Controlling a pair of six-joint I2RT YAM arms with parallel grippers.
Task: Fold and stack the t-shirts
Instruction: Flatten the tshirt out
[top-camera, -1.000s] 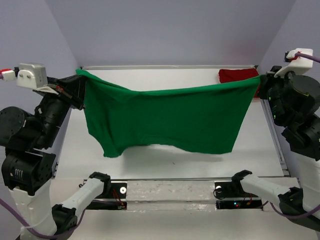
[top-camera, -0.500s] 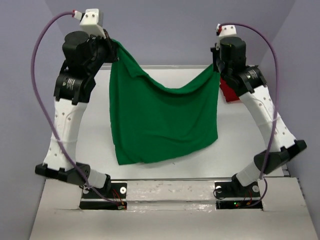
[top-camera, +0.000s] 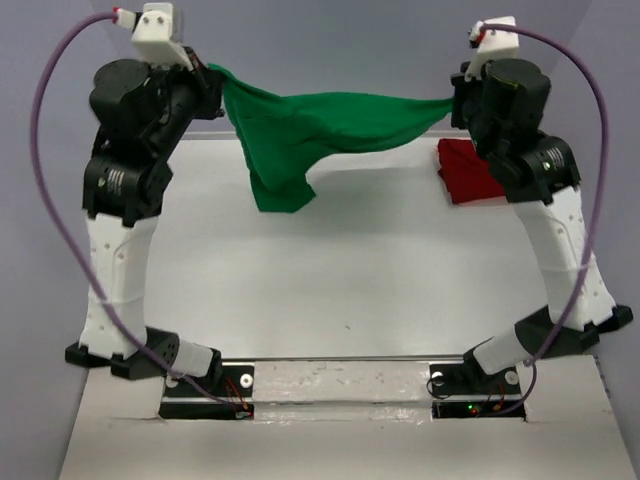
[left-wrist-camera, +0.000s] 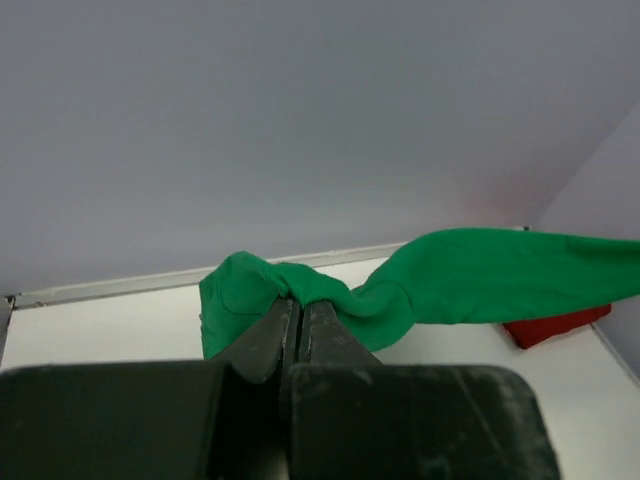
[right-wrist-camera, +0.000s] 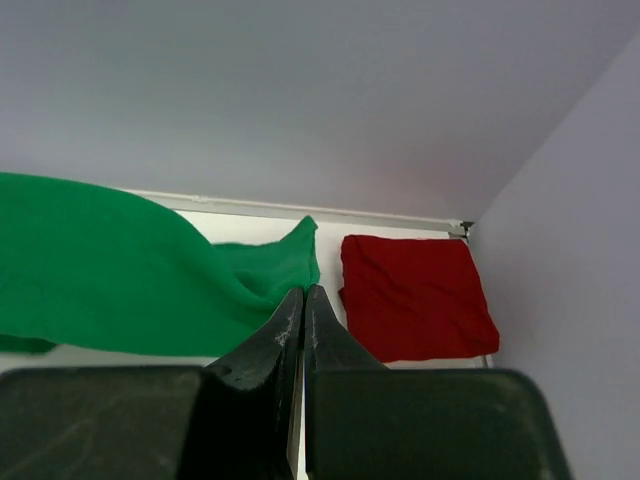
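Note:
The bright green t-shirt (top-camera: 320, 125) is stretched in the air between both raised arms, its lower part bunched and hanging at the left (top-camera: 280, 185). My left gripper (top-camera: 215, 78) is shut on its left corner; the left wrist view shows the cloth (left-wrist-camera: 470, 285) pinched at the fingertips (left-wrist-camera: 297, 300). My right gripper (top-camera: 455, 100) is shut on the right corner, with the green cloth (right-wrist-camera: 110, 260) trailing left from the tips (right-wrist-camera: 304, 292). The dark red t-shirt (top-camera: 470, 175) lies folded flat at the table's back right corner (right-wrist-camera: 415, 295).
The white table (top-camera: 330, 290) spreads below the hanging shirt. A metal rail (right-wrist-camera: 300, 210) runs along its far edge by the grey back wall. Both arm bases are bolted to a plate (top-camera: 340, 385) at the near edge.
The green shirt, hanging down as a wide sheet half a second ago, has swung up and away, now drawn out flat and narrow. Both grippers have moved slightly apart and stayed shut.

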